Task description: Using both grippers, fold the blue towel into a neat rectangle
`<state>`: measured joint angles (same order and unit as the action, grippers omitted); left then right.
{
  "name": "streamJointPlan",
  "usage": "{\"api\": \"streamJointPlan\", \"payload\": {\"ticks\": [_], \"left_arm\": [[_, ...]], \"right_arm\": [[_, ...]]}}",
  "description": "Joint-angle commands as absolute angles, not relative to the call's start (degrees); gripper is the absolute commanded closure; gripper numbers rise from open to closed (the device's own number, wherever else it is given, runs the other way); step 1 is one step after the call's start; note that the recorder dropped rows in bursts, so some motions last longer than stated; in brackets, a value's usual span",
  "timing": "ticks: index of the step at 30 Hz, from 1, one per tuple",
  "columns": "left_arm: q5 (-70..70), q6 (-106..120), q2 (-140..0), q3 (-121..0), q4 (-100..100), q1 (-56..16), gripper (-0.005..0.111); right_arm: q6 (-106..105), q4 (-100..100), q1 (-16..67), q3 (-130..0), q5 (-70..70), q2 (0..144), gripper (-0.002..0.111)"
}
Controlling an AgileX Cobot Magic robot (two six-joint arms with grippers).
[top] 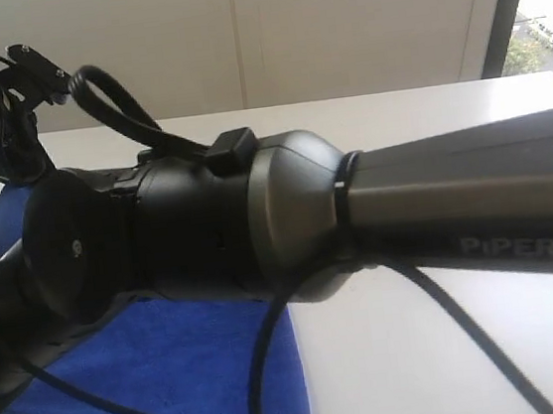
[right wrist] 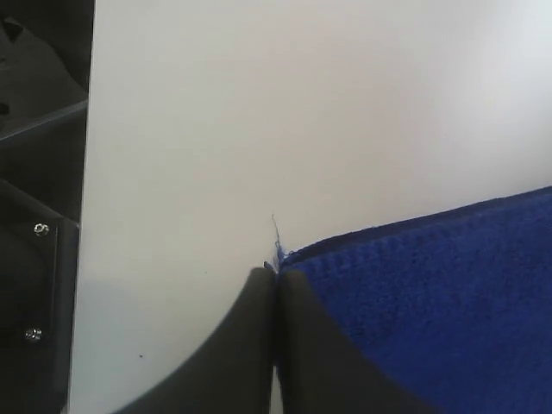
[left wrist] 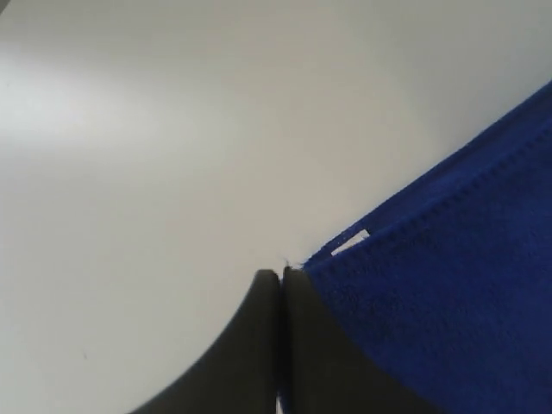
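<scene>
Now, left end effector (left wrist: 281, 280) clamped on blue towel (left wrist: 448, 285) corner, right end effector (right wrist: 276, 278) pinching another corner

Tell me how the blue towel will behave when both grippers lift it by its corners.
The blue towel will probably sag between the corners: it hangs limp from the grippers. It looks thin and light, so the shut left gripper and right gripper likely hold it. Its fuzzy pile should resist slipping.
</scene>
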<state>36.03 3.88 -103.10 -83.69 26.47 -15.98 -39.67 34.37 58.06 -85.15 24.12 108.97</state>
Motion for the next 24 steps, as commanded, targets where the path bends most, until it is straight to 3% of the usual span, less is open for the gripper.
{"api": "streamJointPlan", "payload": {"ticks": [1, 24], "left_arm": [[37.82, 4.91, -102.18, -84.78, 26.24, -16.09, 0.107], [38.45, 4.75, -111.33, -84.78, 31.32, -15.98, 0.107]], "right_arm": [[-39.86, 34.31, 58.24, -85.60, 23.25, 108.22, 0.108], [-40.71, 36.22, 58.77, -90.19, 20.68, 120.40, 0.108]]}}
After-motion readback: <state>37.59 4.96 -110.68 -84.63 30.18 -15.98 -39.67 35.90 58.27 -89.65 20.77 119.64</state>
